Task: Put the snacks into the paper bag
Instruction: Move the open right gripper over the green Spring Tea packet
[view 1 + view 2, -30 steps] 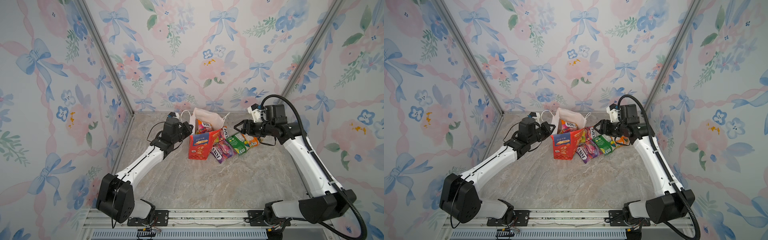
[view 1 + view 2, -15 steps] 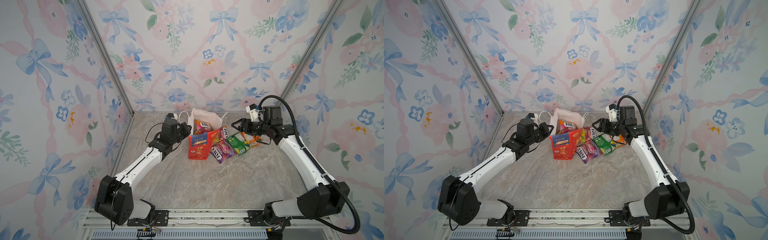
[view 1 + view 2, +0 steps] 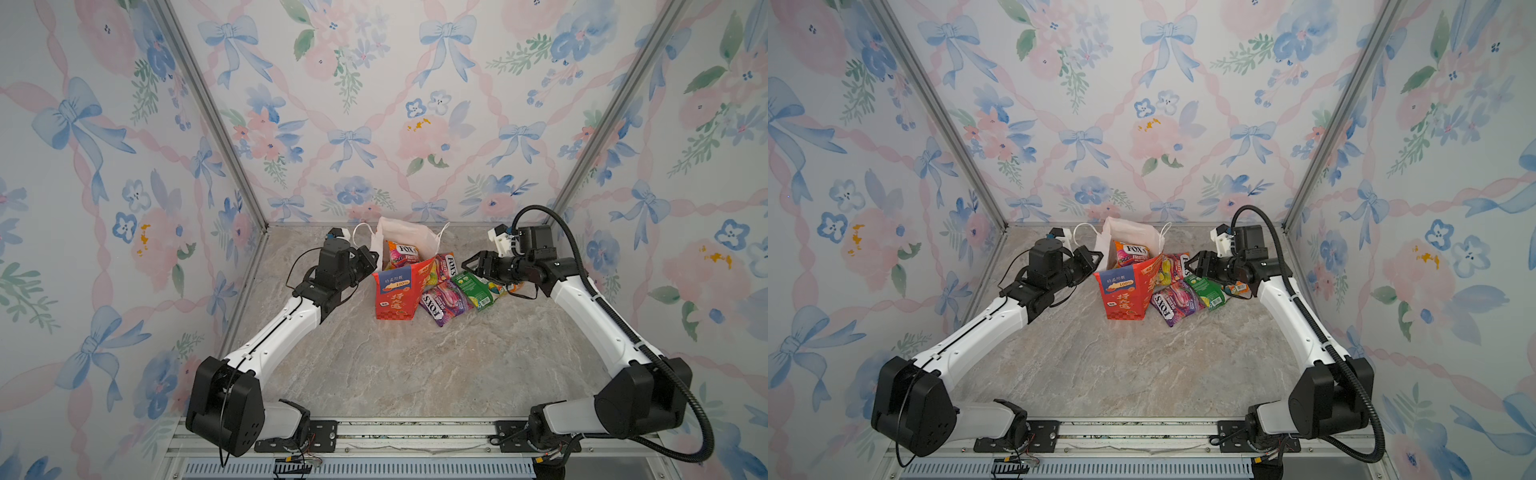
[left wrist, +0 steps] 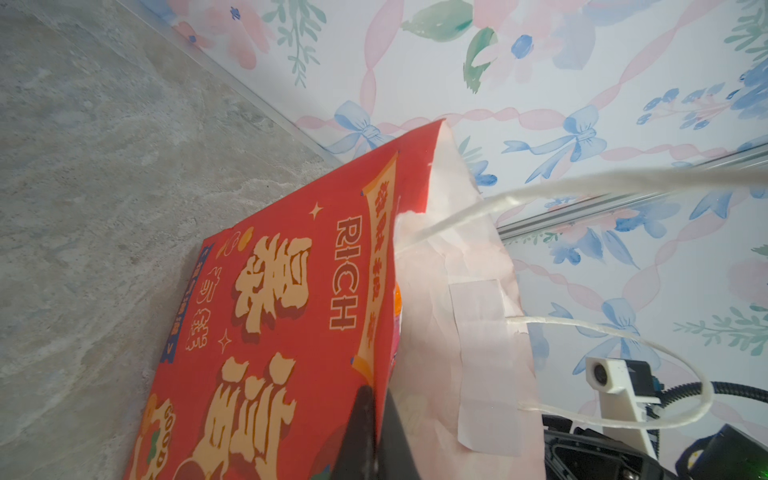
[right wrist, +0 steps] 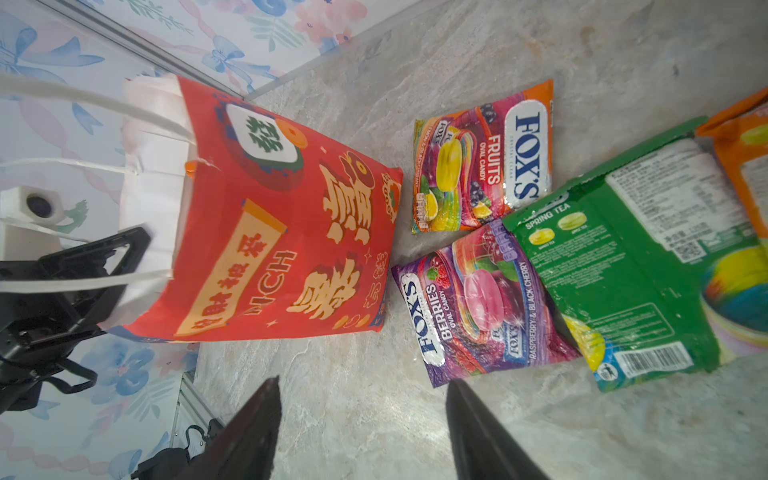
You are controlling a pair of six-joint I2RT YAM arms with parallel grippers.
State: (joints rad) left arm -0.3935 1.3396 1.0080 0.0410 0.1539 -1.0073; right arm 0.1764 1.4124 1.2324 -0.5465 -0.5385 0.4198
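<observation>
We find the bag (image 3: 392, 291) (image 3: 1121, 291) standing near the back of the desk (image 3: 395, 374), about midway between the two arms; its mouth is open and shows the white inside; its white cords (image 3: 360, 235) hang off the rim.

The left tool (image 3: 370, 262) (image 4: 377, 399) is clamped on the bag's side wall at the rim; in the left wrist view one finger lies on the red outside and the other on the white inside, with the paper pinched between them.

One FOX'S packet, the bagged packet (image 3: 402, 253) (image 3: 1132, 254), sits inside the bag; its upper part shows in the mouth.

Four packets lie on the desk on the right arm's side of the bag:
- the fruits packet (image 3: 445, 266) (image 5: 482, 158) lies just beside the bag;
- the berries packet (image 3: 442, 301) (image 5: 478, 299) lies nearer the front, also just beside the bag;
- the green packet (image 3: 478, 289) (image 5: 631, 266) lies back face up, its edge over the berries packet;
- the orange packet (image 3: 513, 286) (image 5: 744, 145) touches the green packet's far side; the right arm partly hides it in both top views.

The right tool (image 3: 471, 264) (image 5: 363, 382) has its jaws apart with nothing between them; it points toward the bag, above the packets; in the right wrist view bare desk shows between its fingers, and it touches no packet.
</observation>
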